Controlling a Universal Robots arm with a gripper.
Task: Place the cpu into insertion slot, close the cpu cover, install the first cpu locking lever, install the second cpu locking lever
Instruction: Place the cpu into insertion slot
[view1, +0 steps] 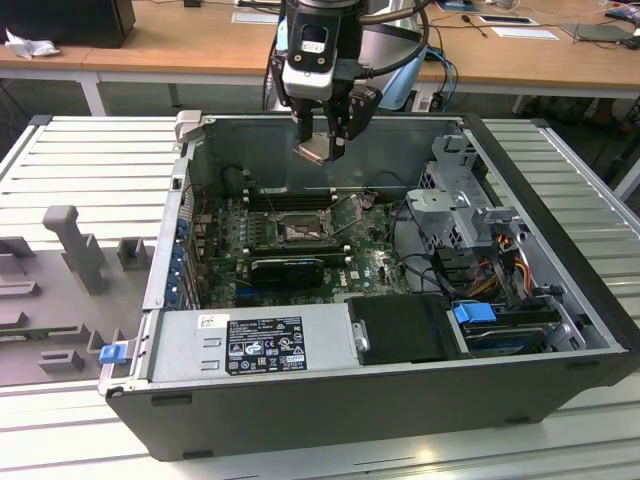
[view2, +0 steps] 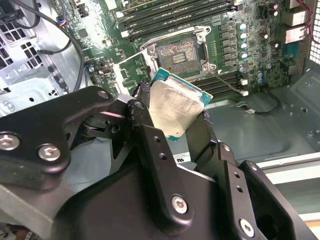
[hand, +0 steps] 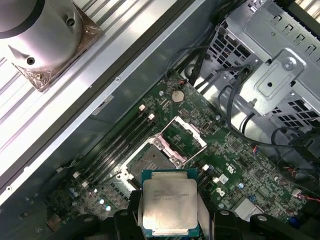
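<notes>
Black two-finger gripper (view1: 322, 147) hangs above the open computer case, its fingers pinching the cpu (hand: 169, 202) by two opposite edges. The cpu is a small flat square chip with a pale silvery metal face and a green rim. In both wrist views it is held in the air, tilted, well clear of the board.

Beneath it lies the insertion slot (hand: 150, 161), a square socket with a dark frame and a dull tan contact field, bare and uncovered. The cpu cover (hand: 191, 131), a thin silver-grey metal frame with a large central window, is tilted up from the socket's edge, with green board showing through the window.

Both sit on the green motherboard (hand: 240, 165), beside long black memory slots (view2: 175, 15). The board lies inside a dark grey tower case (view1: 400, 400) laid on its side on a slatted aluminium table (view1: 90, 150). Wooden desks (view1: 180, 40) stand beyond.
</notes>
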